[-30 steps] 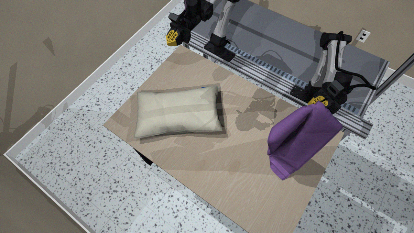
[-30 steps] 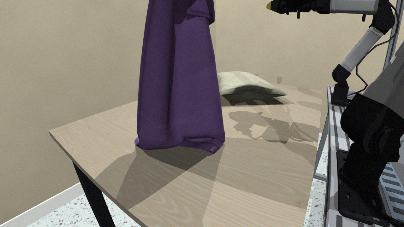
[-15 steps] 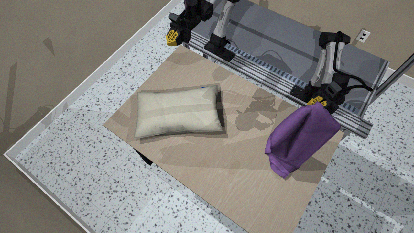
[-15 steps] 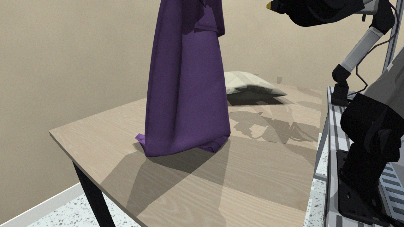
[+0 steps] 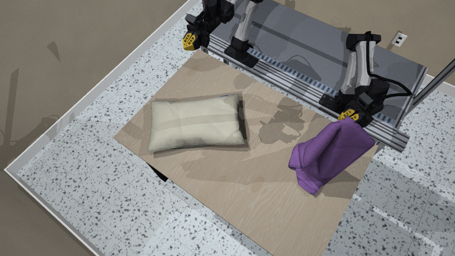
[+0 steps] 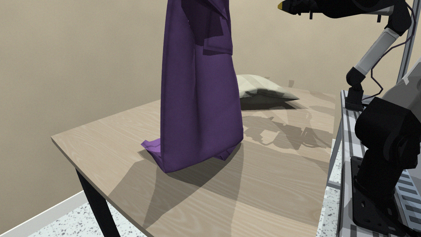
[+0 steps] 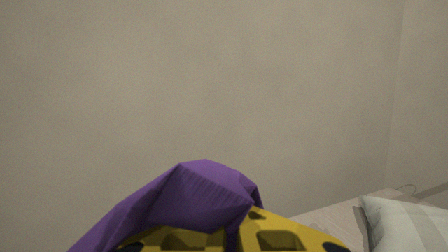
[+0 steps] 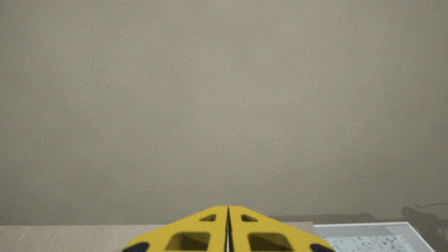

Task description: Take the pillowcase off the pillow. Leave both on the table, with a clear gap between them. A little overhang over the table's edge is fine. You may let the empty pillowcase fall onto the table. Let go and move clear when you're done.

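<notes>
Pincer on your left arm (image 5: 348,115) (image 7: 231,227) pinches the purple pillowcase (image 5: 330,152) (image 6: 200,94) (image 7: 199,196), which hangs over the table (image 5: 254,203) (image 6: 264,194); your right pincer (image 5: 189,42) (image 6: 280,5) (image 8: 227,217) is pressed together. The pillow (image 5: 195,124) (image 6: 259,87) (image 7: 402,224) lies bare, well apart.

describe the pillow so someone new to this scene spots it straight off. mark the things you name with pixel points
Find the wooden table (image 5: 254,197) (image 6: 279,188), beside the rail that carries both arms. In the top view, the pillow (image 5: 197,125) (image 6: 261,85) (image 7: 402,224) lies flat toward the table's left end. It is a plump cream rectangle, unlike the purple pillowcase (image 5: 333,149) (image 6: 203,97) (image 7: 196,199) hanging from the left end effector (image 5: 348,115) (image 7: 230,214).
</notes>
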`<state>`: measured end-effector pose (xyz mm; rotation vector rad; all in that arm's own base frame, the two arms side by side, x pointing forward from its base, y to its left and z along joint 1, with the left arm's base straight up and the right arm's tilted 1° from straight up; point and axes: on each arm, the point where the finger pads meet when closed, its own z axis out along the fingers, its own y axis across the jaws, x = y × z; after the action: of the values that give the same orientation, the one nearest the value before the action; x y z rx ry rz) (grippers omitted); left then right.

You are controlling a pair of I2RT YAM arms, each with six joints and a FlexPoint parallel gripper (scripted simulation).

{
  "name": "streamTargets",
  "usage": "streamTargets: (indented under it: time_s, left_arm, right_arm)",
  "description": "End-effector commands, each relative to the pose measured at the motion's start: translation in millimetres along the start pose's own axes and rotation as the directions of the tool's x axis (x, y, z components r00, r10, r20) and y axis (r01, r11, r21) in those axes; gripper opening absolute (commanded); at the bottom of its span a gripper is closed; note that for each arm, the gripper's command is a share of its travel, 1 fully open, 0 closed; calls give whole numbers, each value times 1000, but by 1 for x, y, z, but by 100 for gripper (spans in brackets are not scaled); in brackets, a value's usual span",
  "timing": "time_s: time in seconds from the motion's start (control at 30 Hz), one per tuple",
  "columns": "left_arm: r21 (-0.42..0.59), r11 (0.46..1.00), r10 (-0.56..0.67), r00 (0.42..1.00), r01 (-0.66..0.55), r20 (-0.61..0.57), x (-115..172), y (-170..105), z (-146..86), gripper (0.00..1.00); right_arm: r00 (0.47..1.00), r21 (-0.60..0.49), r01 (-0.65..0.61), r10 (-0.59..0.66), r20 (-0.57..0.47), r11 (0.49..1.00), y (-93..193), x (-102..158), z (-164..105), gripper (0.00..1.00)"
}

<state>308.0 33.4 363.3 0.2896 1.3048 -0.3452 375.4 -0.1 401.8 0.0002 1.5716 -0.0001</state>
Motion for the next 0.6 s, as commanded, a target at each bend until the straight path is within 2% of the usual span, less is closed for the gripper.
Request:
streamTargets:
  time_s: [0.0,0.4,0.57]
  left_arm:
    - [3,1000,14,996,-14,-85,5,-3,-1,0]
    - [25,1000,5,971,0,-239,25,-21,-29,0]
    - [21,1000,3,968,2,-252,27,-22,-33,0]
  right_arm:
    - [1000,-23,10,-10,-18,1000,6,3,2,3]
    - [1000,-23,10,-10,-18,1000,6,3,2,3]
    - [1000,-23,10,-10,-18,1000,6,3,2,3]
